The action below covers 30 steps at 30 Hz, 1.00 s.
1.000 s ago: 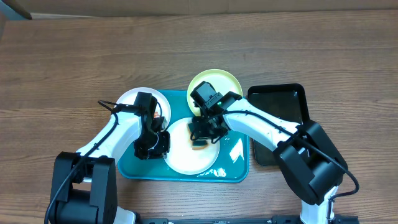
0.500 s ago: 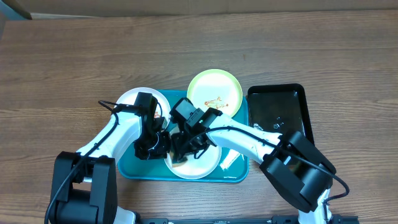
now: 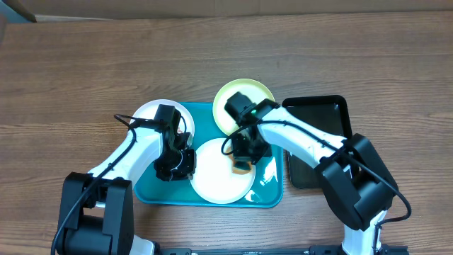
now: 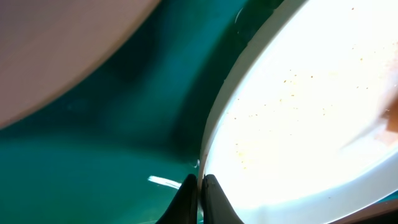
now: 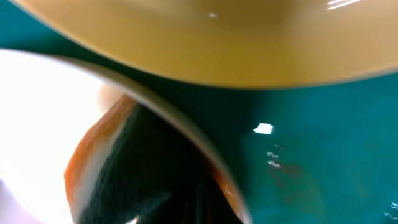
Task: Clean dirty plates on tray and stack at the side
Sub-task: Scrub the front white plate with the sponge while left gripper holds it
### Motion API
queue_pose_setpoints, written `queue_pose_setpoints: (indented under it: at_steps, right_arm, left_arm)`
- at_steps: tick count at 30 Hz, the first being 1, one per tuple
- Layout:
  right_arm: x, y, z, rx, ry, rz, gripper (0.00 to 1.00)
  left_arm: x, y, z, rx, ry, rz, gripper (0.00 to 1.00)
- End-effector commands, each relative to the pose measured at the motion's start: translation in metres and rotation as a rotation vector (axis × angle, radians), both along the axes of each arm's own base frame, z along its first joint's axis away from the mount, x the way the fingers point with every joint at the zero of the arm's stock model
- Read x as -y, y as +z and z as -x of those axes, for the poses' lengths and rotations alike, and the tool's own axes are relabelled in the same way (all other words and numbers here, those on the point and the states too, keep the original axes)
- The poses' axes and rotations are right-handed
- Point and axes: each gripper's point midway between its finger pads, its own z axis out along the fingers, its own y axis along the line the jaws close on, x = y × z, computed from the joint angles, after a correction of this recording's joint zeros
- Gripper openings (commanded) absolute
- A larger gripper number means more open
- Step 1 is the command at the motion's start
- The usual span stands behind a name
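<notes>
Since half a second ago the right pincer (image 3: 242, 160) has been carried from the left part of the centre white plate (image 3: 212, 180) to its right edge. It is closed; an orange-brown pad (image 3: 241, 168) is seen beneath it. That plate, lying on the teal tray (image 3: 159, 193), is clenched at its left rim by the left pincer (image 4: 199, 186). Farther off, the green plate (image 3: 260, 93) and a second white plate (image 3: 145, 113) overlap the tray's far edge.

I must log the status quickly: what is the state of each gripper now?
Left gripper: closed on the rim of the front white plate.
Right gripper: seems closed on an orange sponge, pressed on that plate; view blurred.
</notes>
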Motion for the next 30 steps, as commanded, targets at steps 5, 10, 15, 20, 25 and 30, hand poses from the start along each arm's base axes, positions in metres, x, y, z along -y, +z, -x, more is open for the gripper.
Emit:
queue_pose_setpoints:
  at_steps: [5, 10, 15, 20, 25, 30]
  right_arm:
    - [0.044, -0.009, -0.001, 0.014, 0.064, 0.204, 0.04]
    - [0.022, -0.013, -0.001, 0.022, 0.158, 0.082, 0.04]
    - [-0.012, -0.01, -0.018, 0.095, 0.177, -0.067, 0.04]
    - [-0.05, 0.004, -0.006, 0.044, 0.251, -0.305, 0.04]
    - [-0.046, 0.017, 0.007, -0.007, 0.288, -0.331, 0.04]
    - [-0.003, 0.052, -0.025, 0.143, 0.121, -0.168, 0.04]
  left_arm:
    - [-0.007, -0.004, 0.006, -0.02, -0.023, -0.037, 0.04]
    - [-0.007, -0.004, 0.005, -0.018, -0.023, -0.036, 0.04]
    - [-0.007, -0.004, 0.005, -0.018, -0.023, -0.037, 0.04]
    - [-0.007, -0.004, 0.006, -0.019, -0.023, -0.037, 0.04]
    - [-0.007, -0.004, 0.006, -0.018, -0.023, -0.036, 0.04]
    - [-0.007, -0.004, 0.006, -0.019, -0.023, -0.037, 0.04]
